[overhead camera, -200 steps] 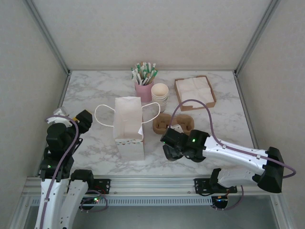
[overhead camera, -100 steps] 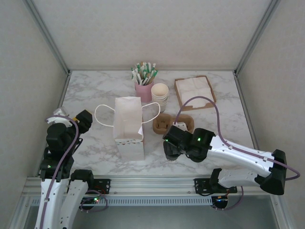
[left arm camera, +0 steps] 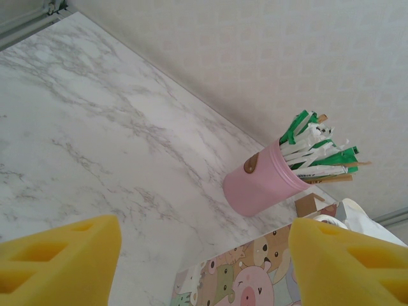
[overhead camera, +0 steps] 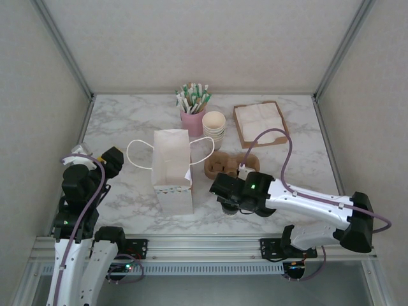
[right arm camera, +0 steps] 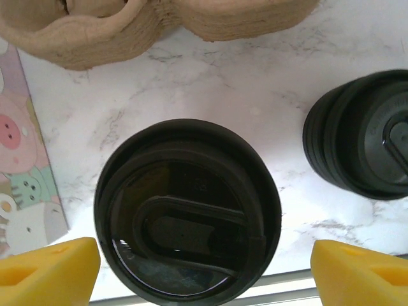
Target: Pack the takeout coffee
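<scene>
The takeout coffee (right arm camera: 187,210) wears a glossy black plastic lid (faintly reflective); the counter (right arm camera: 255,83) looks like smooth marble, the cup carrier (right arm camera: 95,32) like rough, matt brown pulp.

The takeout coffee (right arm camera: 187,210) stands before the cup carrier (overhead camera: 220,163), lid stack (right arm camera: 363,137) at its right, paper bag (overhead camera: 173,167) at its left; straw jar (overhead camera: 191,118), cup stack (overhead camera: 214,126) and napkin tray (overhead camera: 260,123) sit behind.

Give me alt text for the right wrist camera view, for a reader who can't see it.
From straight above, the black-lidded takeout coffee sits untouched between the yellow fingertips of the open right gripper. On the marble table, a stack of loose black lids stands to its right, a cardboard cup carrier lies along the top edge, a cartoon-printed bag at left.
</scene>
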### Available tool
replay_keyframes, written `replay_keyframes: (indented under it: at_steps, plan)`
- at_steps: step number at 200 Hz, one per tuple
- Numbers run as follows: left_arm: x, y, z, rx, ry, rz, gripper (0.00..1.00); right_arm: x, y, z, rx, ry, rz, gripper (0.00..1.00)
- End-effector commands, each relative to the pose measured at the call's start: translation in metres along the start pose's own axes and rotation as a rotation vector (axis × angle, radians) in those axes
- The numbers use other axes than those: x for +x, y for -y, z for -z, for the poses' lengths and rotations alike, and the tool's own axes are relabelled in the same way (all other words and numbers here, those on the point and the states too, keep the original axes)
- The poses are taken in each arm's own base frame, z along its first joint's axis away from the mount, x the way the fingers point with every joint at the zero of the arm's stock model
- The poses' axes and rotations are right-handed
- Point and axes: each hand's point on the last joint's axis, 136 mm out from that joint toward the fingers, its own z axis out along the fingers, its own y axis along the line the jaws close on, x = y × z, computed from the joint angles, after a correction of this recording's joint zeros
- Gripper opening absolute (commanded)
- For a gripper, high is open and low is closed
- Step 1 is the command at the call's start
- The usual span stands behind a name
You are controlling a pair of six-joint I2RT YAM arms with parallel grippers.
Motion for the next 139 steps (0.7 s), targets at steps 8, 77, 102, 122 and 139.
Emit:
replay_keyframes:
  at_steps: [8, 77, 102, 122, 139]
  plan:
    - [0.000, -0.002, 0.002, -0.010, 0.003, 0.009, 0.69, -0.015, -0.019, 0.011, -0.050, 0.079, -0.086, 0.85]
    - [-0.001, -0.001, 0.003, -0.004, 0.008, 0.008, 0.69, -0.037, -0.014, 0.036, -0.071, 0.190, 0.443, 0.82]
    - [-0.002, 0.000, 0.005, -0.001, 0.012, 0.009, 0.69, -0.028, -0.013, 0.042, -0.116, 0.154, 0.648, 0.83]
    - [-0.002, 0.000, 0.004, -0.002, 0.012, 0.009, 0.69, -0.022, -0.012, 0.044, -0.161, 0.151, 0.811, 0.85]
    - [-0.001, 0.000, 0.004, 0.000, 0.010, 0.011, 0.70, -0.023, -0.012, 0.048, -0.204, 0.193, 0.895, 0.92]
